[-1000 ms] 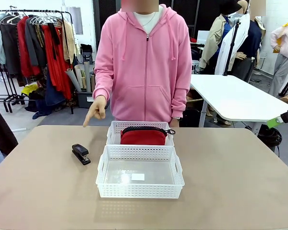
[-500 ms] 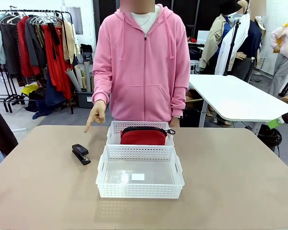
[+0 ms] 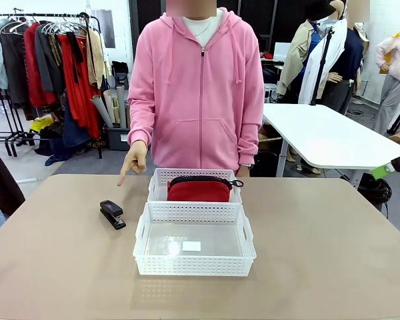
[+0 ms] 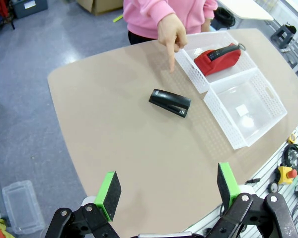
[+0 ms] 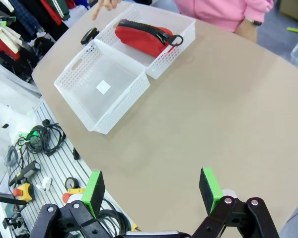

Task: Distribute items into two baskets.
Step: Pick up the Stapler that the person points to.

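Got red pouch in upper basket, stapler on bench at left. Seeing left hand, right hand spread apart.

The near basket hides the bottom of the red pouch; its white label is unreadably small.

Red pouch lies zip-up in far basket; black stapler lies flat — just left of larger near basket.

1 front, 2 high, shared table
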{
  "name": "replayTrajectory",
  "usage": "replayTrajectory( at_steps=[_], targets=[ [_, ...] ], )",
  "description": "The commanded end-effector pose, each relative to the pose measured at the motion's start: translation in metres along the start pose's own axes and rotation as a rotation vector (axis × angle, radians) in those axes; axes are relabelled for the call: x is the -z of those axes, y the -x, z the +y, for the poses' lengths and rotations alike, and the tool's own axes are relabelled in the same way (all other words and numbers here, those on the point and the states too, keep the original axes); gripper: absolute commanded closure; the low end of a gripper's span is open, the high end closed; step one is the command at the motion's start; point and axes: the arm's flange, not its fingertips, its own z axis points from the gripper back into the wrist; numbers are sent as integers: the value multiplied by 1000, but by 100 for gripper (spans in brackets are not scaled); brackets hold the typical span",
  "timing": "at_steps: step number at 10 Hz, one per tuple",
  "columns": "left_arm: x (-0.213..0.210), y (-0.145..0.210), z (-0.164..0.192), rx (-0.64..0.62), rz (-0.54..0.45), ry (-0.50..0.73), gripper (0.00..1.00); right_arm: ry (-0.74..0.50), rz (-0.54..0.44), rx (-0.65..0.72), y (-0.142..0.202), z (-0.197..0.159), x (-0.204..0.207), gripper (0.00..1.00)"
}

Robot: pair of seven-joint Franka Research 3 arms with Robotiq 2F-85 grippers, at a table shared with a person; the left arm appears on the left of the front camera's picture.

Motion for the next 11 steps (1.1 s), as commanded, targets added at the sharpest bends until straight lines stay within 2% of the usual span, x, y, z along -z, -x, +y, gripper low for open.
replayTrajectory(
  at_steps=[1, 4, 5, 7, 11],
  targets=[
    [0, 0, 0, 2, -3, 2, 0, -9, -14, 2, -1, 0, 1, 0],
    [0, 0, 0, 0, 0, 0, 0, -9, -14, 2, -1, 0, 1, 0],
    [9, -5, -4, -14, 39, 4, 0, -9, -14, 2, -1, 0, 1, 0],
    [28, -19, -6, -116, 67, -47, 0, -9, -14, 2, -1, 0, 1, 0],
    [76, -47, -11, -227, 158, -114, 0, -9, -14, 2, -1, 0, 1, 0]
  ],
)
